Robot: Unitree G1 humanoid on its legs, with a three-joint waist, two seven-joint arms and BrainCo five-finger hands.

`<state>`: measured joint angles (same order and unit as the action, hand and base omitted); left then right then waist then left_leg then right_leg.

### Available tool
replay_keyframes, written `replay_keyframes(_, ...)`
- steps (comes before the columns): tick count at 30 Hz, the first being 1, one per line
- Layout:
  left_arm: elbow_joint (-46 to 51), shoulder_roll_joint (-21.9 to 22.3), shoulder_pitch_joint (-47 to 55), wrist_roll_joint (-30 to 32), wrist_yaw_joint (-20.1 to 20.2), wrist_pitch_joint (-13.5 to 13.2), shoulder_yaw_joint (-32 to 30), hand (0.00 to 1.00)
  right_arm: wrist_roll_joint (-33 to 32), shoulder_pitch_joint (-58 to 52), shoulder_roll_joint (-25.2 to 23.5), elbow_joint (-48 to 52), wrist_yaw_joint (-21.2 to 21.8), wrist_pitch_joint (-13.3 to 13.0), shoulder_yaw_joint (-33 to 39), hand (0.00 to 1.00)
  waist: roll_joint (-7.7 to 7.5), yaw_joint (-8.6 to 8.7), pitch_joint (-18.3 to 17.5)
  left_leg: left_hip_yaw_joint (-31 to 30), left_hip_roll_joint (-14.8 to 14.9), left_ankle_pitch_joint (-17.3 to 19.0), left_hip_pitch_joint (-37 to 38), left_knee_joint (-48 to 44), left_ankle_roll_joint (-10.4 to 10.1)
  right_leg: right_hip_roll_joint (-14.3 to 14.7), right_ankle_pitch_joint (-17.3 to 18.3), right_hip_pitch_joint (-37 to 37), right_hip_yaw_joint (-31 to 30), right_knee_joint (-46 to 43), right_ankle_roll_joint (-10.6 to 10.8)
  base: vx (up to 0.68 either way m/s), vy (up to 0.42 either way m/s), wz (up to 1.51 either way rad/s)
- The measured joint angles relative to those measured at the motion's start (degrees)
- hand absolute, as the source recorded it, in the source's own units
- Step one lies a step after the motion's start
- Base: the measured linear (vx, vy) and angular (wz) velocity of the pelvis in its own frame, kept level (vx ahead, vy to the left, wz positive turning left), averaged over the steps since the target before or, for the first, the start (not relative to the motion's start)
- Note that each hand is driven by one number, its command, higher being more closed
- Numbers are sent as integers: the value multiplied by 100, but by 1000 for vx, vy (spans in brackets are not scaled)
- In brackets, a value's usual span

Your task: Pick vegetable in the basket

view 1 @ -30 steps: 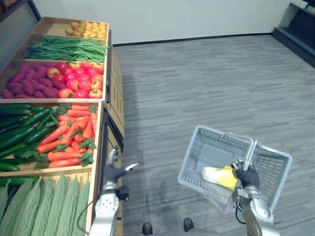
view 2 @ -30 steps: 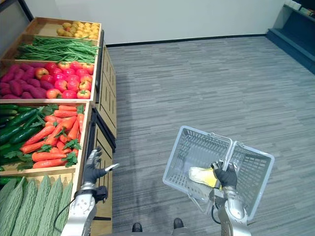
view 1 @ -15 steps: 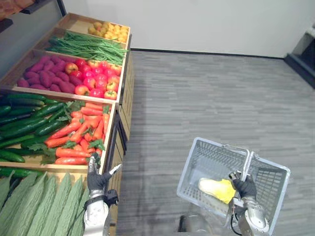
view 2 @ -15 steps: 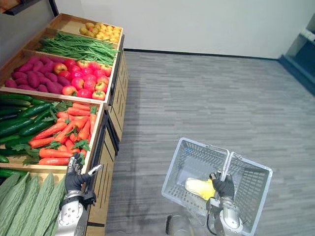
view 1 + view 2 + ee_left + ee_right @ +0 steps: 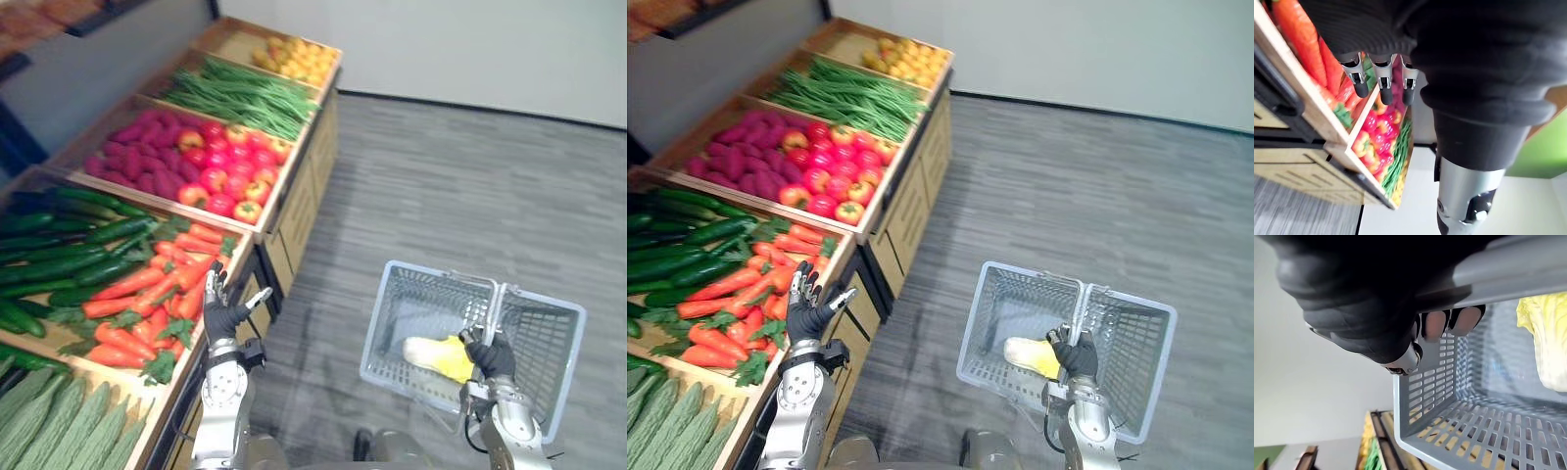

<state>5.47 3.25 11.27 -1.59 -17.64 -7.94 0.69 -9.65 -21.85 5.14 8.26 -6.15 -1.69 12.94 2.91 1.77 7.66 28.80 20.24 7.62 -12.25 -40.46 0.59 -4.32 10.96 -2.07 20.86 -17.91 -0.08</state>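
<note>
My left hand (image 5: 223, 315) is open with fingers spread, raised over the front right edge of the carrot bin (image 5: 147, 294). Past its fingers (image 5: 1382, 78), the left wrist view shows carrots and red fruit. On the right, my right hand (image 5: 490, 354) is shut on the handle of a grey plastic basket (image 5: 392, 284), which hangs over the floor. A pale yellow leafy cabbage (image 5: 436, 357) lies inside the basket. In the right wrist view the basket's slotted wall (image 5: 1449, 431) and the cabbage (image 5: 1547, 342) show beyond the hand (image 5: 1352, 298).
A wooden produce stand runs along the left. Its bins hold bitter gourds (image 5: 49, 431), cucumbers (image 5: 59, 255), purple sweet potatoes (image 5: 137, 162), red tomatoes (image 5: 230, 166), green beans (image 5: 245, 93) and yellow fruit (image 5: 294, 59). Grey floor lies between the stand and the basket.
The camera has swung, so the stand now sits differently in view. My left hand has risen from the bin's front corner to beside the carrots. The right hand still holds the basket.
</note>
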Motion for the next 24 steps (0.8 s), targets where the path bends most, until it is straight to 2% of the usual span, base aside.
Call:
replay_keyframes(1,34,-12,-5,0,0,0,-8,0,-1,-41,-43,-6,-19,2,56,100,-36,1,-25,194,-2,5,56,83,0,-77,56,-56,67,-42,67,204,43,175)
replay_keyframes(2,102,-36,-58,2,2,-3,-10,0,-20,-102,-42,-7,-34,-5,133,100,-72,92,-19,624,-58,30,75,260,52,-192,94,-148,171,-49,120,190,62,189)
replay_keyframes(3,117,-17,-130,5,7,-11,-12,0,-51,-101,-37,-62,-38,-5,318,100,-56,79,-20,1052,-84,110,144,475,177,-211,112,-175,263,-24,134,178,82,179)
replay_keyframes(4,124,-37,-141,11,9,-15,-23,0,-49,-72,-30,-153,-37,-2,343,100,-58,38,-17,1163,-158,167,172,641,263,-222,155,-179,260,-16,155,152,117,127)
replay_keyframes(5,126,-75,-108,16,6,-17,-95,0,-45,95,-42,-446,-24,3,318,100,-107,-8,5,1124,-417,264,237,1005,380,-263,268,-214,214,4,206,100,98,75)
replay_keyframes(6,121,-112,-88,19,5,-6,-145,0,-45,211,-47,-595,-24,21,289,100,-156,-26,36,1047,-529,312,258,1175,369,-278,306,-232,210,6,252,112,115,90)
replay_keyframes(7,121,-240,0,78,12,15,-157,0,-44,419,-128,-956,-17,60,287,100,-230,-129,81,874,-718,450,337,1475,318,-281,334,-279,224,-40,254,75,70,60)
replay_keyframes(9,119,-243,84,131,15,21,-143,0,-44,514,-197,-1178,-2,68,275,100,-317,-149,133,755,-853,465,442,1591,302,-380,387,-338,224,-228,253,56,41,56)
replay_keyframes(10,107,-243,175,174,24,26,-106,0,-43,508,-246,-1272,8,93,268,100,-449,-171,204,600,-1065,591,604,1693,221,-605,489,-313,171,-788,311,44,35,65)
replay_keyframes(12,95,-265,207,233,43,33,-23,0,-43,412,-255,-1275,20,98,250,100,-463,-123,200,390,-1283,668,711,1774,247,-846,445,79,-150,-1970,224,77,52,71)
replay_keyframes(13,95,-289,206,248,92,49,14,0,-44,332,-280,-1291,31,104,201,100,-539,18,214,160,-1409,743,742,1778,323,-866,502,527,-777,-2755,102,95,21,77)
replay_keyframes(14,96,-304,207,259,106,57,30,0,-43,303,-295,-1298,36,109,178,100,-570,64,212,81,-1444,752,754,1779,334,-809,558,625,-1049,-2855,152,116,-31,99)
replay_keyframes(15,96,-394,191,345,125,85,43,0,-42,187,-393,-1298,75,115,166,100,-630,54,222,-68,-1452,796,800,1753,333,-464,727,1026,-1966,-2908,402,107,-45,63)
replay_keyframes(18,96,-495,76,395,143,113,158,0,-67,76,-496,-1306,83,117,184,100,-663,95,203,-539,-1448,820,777,1712,293,3,816,1468,-3007,-2362,573,148,-100,80)
replay_keyframes(20,97,-513,-30,396,153,109,225,0,-102,-31,-508,-1311,58,107,213,100,-713,99,165,-788,-1427,855,718,1523,181,139,748,1518,-3322,-1852,560,196,-185,86)
replay_keyframes(21,97,-552,-77,396,190,109,221,0,-102,-82,-510,-1311,36,104,231,100,-829,96,93,-909,-1444,977,646,1283,74,89,421,1507,-3356,-1377,476,245,-255,67)
replay_keyframes(22,97,-587,-109,397,239,109,220,0,-102,-142,-516,-1311,22,99,249,100,-913,76,40,-950,-1453,1066,584,1130,24,29,159,1502,-3349,-1180,488,198,-254,56)
replay_keyframes(23,35,-559,-154,398,277,126,241,0,-99,-214,-426,-1380,29,118,289,100,-816,78,18,-1162,-1312,1198,503,900,-119,106,292,1407,-3190,-1230,632,246,-274,40)
replay_keyframes(24,51,-548,-159,398,325,123,344,0,-98,-243,-366,-1354,54,132,290,100,-716,64,-54,-1231,-1203,1202,499,926,-170,179,307,1352,-3074,-1132,571,196,-206,35)
